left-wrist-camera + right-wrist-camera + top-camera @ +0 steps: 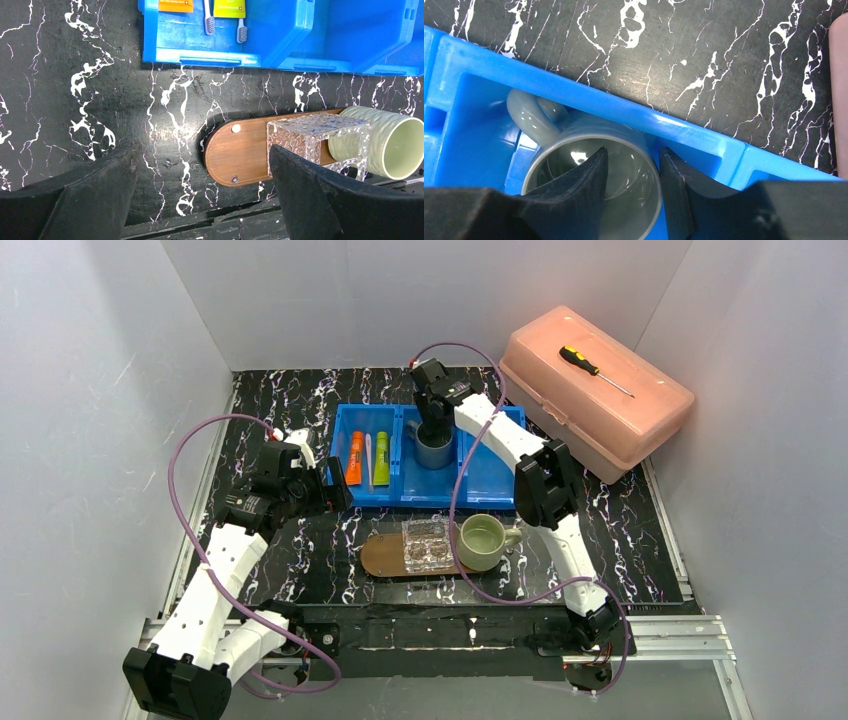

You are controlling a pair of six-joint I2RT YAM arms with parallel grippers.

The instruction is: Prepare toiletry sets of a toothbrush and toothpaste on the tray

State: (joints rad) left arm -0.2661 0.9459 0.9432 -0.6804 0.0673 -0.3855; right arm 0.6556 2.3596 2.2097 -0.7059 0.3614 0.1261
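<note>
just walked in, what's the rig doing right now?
Right gripper is down in the bin's middle compartment, jaws open astride the grey mug's rim, one finger inside, not clamped. Left gripper hangs open above the table by the bin's left end, holding nothing. Orange tube, green tube and toothbrushes lie in the left compartment. The tray carries the holder, with the green mug at its right end.

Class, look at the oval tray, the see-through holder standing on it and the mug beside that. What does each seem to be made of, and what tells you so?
Tray: wood or wood veneer, matt brown, with fine straight grain.
Holder: clear plastic, possibly glass, with a rippled, textured surface.
Mug: probably glazed ceramic, pale green, with a thick wall and a ribbed outside.
</note>
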